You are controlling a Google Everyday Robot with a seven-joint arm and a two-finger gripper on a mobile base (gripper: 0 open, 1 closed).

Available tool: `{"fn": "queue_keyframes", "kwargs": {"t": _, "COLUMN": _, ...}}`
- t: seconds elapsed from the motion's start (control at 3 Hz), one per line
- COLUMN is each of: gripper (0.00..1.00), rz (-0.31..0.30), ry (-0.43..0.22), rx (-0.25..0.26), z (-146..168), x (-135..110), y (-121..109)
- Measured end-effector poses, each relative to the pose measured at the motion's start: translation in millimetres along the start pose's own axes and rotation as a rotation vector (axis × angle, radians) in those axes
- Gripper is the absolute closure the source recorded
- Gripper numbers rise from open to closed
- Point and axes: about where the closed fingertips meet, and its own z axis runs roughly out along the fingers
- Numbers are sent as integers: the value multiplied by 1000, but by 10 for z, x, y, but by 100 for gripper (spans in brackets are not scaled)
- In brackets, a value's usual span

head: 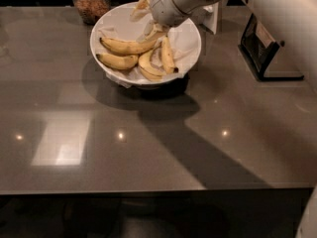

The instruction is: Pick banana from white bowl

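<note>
Item: banana (128,45), longest, lying across white bowl (118,20) on tabletop (148,152). My gripper (154,32) is low at its right end, presumably for pickup. Spread or pinching: part open.

I can read no word, label, brand or number on anything here: not on the glass jar (90,1) at the far left, nor the white bowl (115,20), nor the dark holder (262,56) at the far right, nor my arm's pale casing. My gripper (152,31) (the one tool I have) is low over the far side of the bowl, at the right end of the banana (126,46).
</note>
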Motion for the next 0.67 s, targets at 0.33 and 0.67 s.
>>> {"fn": "queue_keyframes", "kwargs": {"t": 0.33, "gripper": 49, "rz": -17, "ry": -11, "rx": -48, "z": 289, "x": 2, "y": 24}}
{"fn": "queue_keyframes", "kwargs": {"t": 0.67, "gripper": 49, "rz": -27, "ry": 2, "rx": -90, "z": 502, "x": 69, "y": 56}}
